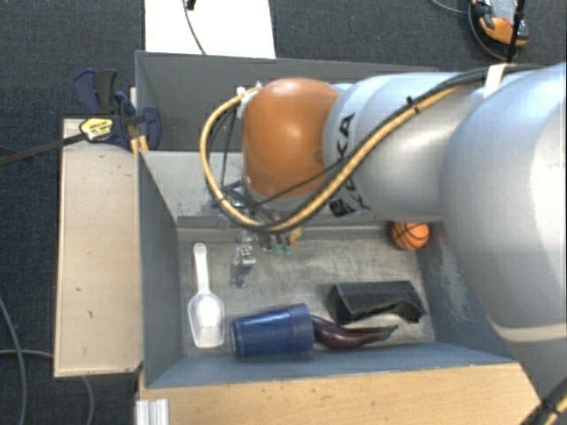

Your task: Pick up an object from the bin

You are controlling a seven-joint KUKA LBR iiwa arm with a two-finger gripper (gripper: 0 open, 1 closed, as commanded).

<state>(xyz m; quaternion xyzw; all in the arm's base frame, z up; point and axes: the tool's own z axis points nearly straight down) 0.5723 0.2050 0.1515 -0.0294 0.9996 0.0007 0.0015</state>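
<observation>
Black letters on the arm (399, 158) are crossed by a cable (372, 140) and cannot be read whole. The jaws hang below the orange cover (283, 135), over bare bin (159, 264) floor just right of the white scoop (204, 312). I cannot tell whether they are wide or narrow. A blue cup (270, 332), an aubergine (354, 335) and a black block (376, 299) lie to the right. The arm half hides an orange ball (410, 235).
</observation>
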